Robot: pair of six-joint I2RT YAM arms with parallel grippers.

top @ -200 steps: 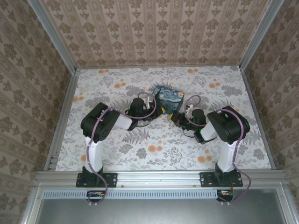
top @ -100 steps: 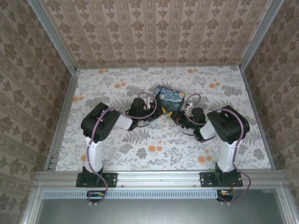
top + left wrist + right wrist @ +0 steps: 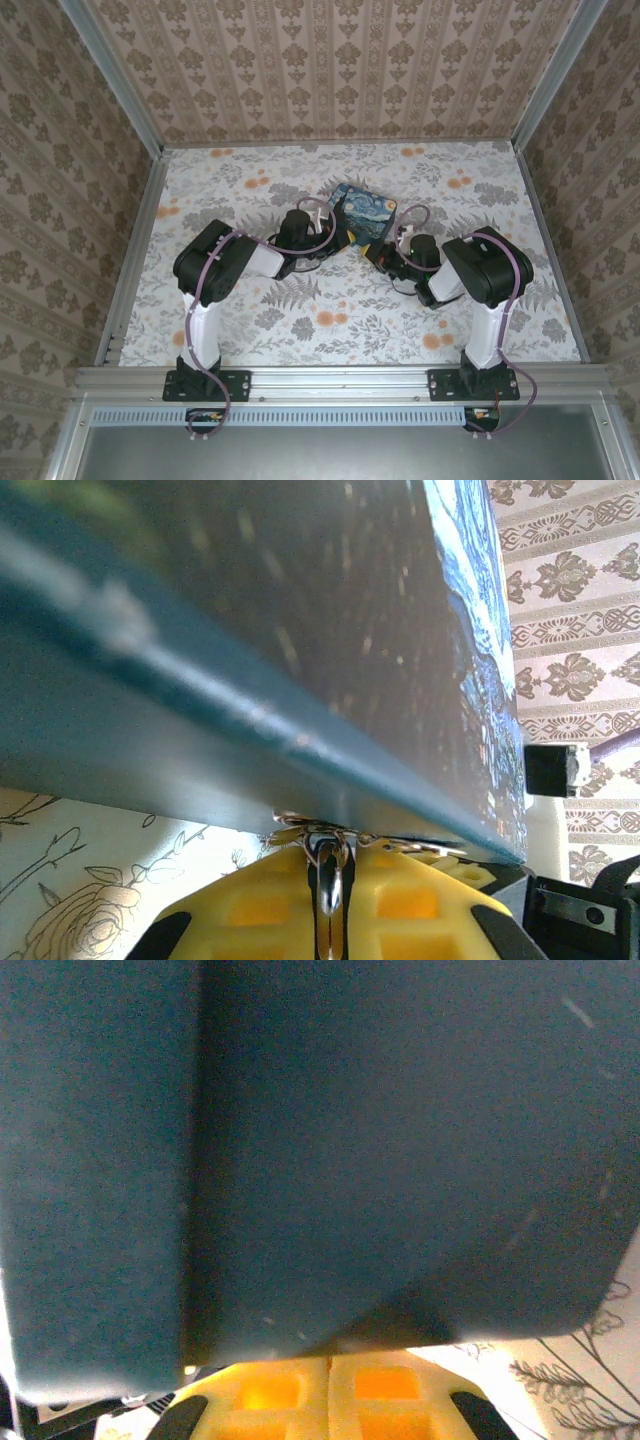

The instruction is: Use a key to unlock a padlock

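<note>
Top view. Left claw (image 3: 343, 240) and right claw (image 3: 377, 256) meet low over the flowered counter (image 3: 230, 180), tips near each other. A blue painted box (image 3: 362, 210) lies just beyond both claws, its near edge touching or almost touching them. How the jaws stand cannot be told from up here. Padlock not made out.

Left wrist view. Yellow fingers (image 3: 250, 910) are drawn together, clamped on a thin metal blade, apparently the key (image 3: 327, 885), standing on edge in the slit between them. A wire ring (image 3: 298, 830) sits at the tip of the claw, right against the underside of the box. The box slants overhead, its edge running down to the right. Counter shows below and to the left of the claw.

Right wrist view. Yellow fingers (image 3: 385, 1385) are pressed together along a thin seam. The dark box face stands directly ahead of the tips, very close. Whether anything is pinched at the tip cannot be told; it is in shadow. A bit of counter shows to the right.
</note>
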